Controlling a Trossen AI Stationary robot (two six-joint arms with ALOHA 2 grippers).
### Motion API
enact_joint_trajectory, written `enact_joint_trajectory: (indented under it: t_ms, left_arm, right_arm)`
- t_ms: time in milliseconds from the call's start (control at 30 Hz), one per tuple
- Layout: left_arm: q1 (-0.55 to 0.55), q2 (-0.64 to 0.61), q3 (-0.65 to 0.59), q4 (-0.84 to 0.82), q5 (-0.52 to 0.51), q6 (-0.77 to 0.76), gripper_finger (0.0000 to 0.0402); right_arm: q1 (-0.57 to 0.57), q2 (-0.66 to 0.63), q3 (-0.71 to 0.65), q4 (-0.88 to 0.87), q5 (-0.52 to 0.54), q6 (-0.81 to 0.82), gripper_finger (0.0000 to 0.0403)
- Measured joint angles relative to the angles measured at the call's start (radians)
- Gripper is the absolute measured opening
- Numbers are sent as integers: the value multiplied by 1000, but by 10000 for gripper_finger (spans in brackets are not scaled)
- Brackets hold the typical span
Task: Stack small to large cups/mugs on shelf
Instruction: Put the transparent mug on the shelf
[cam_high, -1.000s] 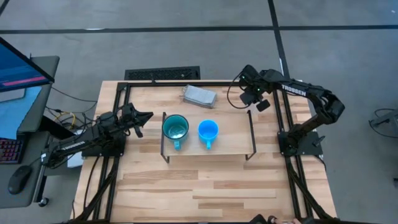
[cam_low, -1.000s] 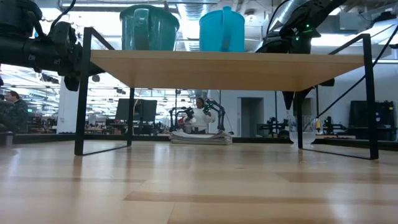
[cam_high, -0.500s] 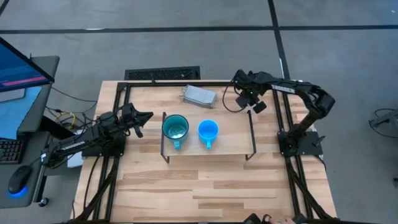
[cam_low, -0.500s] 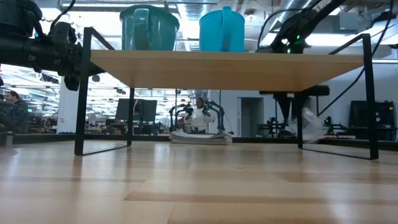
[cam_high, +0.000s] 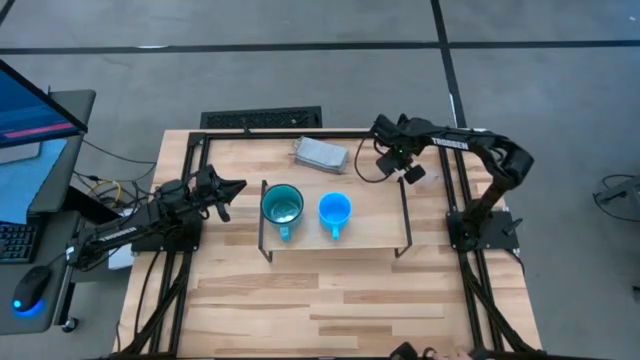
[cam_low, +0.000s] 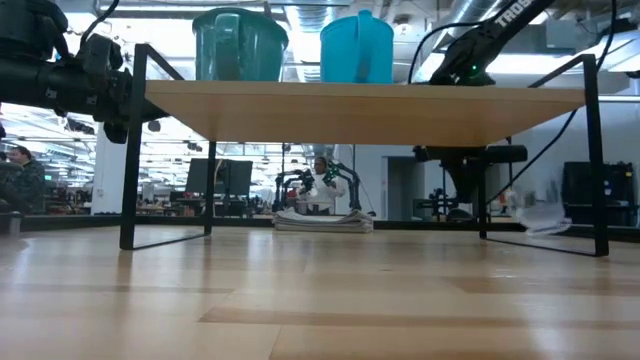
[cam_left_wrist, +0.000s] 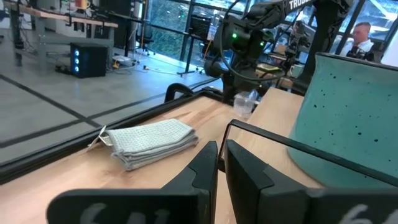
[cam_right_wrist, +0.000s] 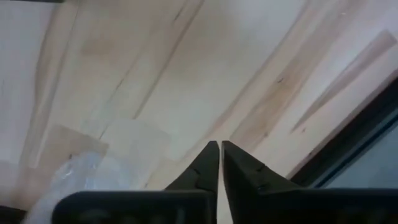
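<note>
A low wooden shelf (cam_high: 370, 215) stands mid-worktop (cam_high: 330, 300). On it sit a teal mug (cam_high: 282, 207) and, just beside it, a smaller blue mug (cam_high: 334, 211), both upright. The clear cup (cam_right_wrist: 74, 180) lies on the worktop behind the shelf's right end, under the right arm. The right pincer (cam_right_wrist: 219, 163) points down at bare wood beside the cup, its fingers nearly touching and holding nothing. The left pincer (cam_left_wrist: 219, 165) waits left of the shelf, fingers pressed together, empty. A grey folded cloth (cam_high: 320, 154) lies behind the shelf.
</note>
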Motion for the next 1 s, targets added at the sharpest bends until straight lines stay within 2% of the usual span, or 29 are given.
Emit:
enact_joint_trajectory:
  t_ms: [433, 533, 700, 1000]
  left_arm:
    - [0, 0, 0, 0, 0, 20, 19]
    - [0, 0, 0, 0, 1, 20, 19]
    - [0, 0, 0, 0, 1, 10, 19]
    - [0, 0, 0, 0, 2, 10, 19]
  right_arm:
    - [-4, -20, 0, -52, 13, 117, 23]
    - [-9, -20, 0, -51, 58, 132, 26]
    - [-9, -20, 3, -61, 192, 146, 31]
    - [-25, -21, 151, -129, 63, 285, 17]
